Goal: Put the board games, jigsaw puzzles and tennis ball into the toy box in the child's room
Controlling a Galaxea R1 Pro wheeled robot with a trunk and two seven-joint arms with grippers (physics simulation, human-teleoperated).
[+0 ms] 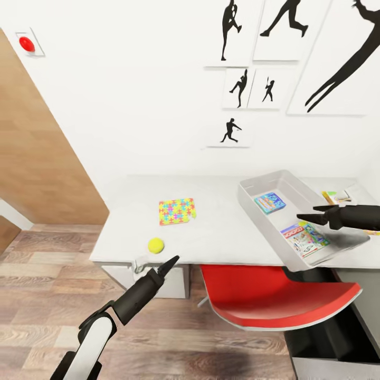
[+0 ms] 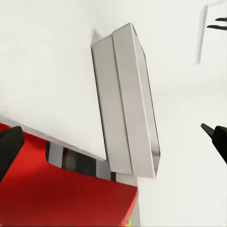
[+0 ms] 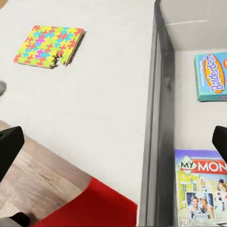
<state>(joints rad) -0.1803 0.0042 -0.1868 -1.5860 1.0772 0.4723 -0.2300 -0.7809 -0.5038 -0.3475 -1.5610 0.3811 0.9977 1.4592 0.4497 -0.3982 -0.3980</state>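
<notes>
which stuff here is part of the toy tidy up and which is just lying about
Job: jigsaw puzzle, tennis ball, toy box, Monopoly game and Balderdash game already inside it.
Lying about: red chair, wall pictures, red button.

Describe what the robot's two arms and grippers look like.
The left arm has a white shell at its lower segment, a black joint band, then a dark charcoal tapered forearm ending in the left gripper, black with slim pointed fingers. The right gripper is likewise black and pointed, on a dark cylindrical wrist. No cables or markings are visible.

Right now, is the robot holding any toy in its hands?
No. The left gripper hangs near the tennis ball, and the right gripper hovers over the toy box, both empty.
</notes>
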